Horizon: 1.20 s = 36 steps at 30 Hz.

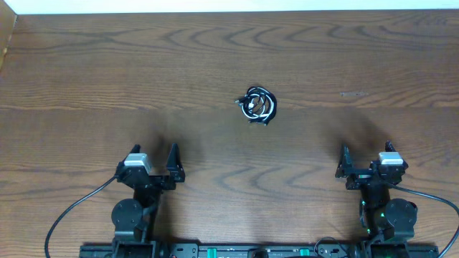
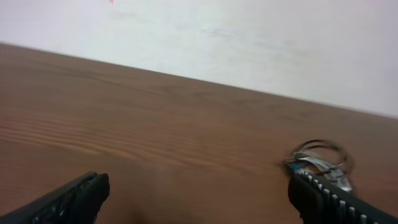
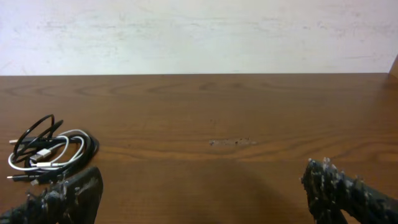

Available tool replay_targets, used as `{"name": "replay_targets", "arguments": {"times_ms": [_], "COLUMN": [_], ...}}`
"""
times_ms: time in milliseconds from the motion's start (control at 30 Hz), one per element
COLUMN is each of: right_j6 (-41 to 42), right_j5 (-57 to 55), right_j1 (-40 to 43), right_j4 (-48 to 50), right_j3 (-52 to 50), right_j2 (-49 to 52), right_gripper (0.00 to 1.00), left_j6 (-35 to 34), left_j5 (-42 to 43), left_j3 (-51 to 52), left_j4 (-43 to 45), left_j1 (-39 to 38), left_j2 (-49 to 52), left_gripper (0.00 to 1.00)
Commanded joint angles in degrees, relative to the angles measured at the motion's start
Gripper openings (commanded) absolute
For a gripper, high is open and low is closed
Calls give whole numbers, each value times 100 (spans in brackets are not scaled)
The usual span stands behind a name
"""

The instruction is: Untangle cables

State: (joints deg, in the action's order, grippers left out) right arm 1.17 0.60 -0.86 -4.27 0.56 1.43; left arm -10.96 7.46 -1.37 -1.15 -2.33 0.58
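Note:
The cables lie as one small black-and-white knotted ball on the wooden table, near its middle. The ball also shows at the right of the left wrist view, blurred, and at the left of the right wrist view, where black and white loops are distinct. My left gripper is open and empty at the front left, well short of the ball. My right gripper is open and empty at the front right, also apart from it. In the wrist views the left fingers and right fingers are spread wide over bare wood.
The wooden table reaches to a white wall at the back. A small scuff mark is on the wood ahead of the right gripper. Thick black arm cables trail by the arm bases at the front edge.

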Motion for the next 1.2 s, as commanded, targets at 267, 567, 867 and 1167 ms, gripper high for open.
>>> {"name": "replay_targets", "arguments": {"times_ms": [267, 567, 867, 1167], "right_j6": [-61, -61, 597, 4256], "right_j5": [-22, -22, 597, 2920], "right_j1": [13, 13, 2, 2], "right_j4": [-2, -2, 50, 177], "right_j3": [-24, -24, -24, -24], "right_j2": [-31, -31, -31, -31], "right_gripper": [99, 99, 99, 99], "left_j6": [-647, -177, 407, 275], "left_j5": [1587, 1591, 1801, 2387], "left_j3": [-758, -3029, -5213, -5281], "left_j4": [981, -1311, -4120, -4188], "left_j1": [28, 28, 28, 26], "left_j2": [-24, 962, 3303, 4568], "left_gripper": [98, 98, 98, 98]}}
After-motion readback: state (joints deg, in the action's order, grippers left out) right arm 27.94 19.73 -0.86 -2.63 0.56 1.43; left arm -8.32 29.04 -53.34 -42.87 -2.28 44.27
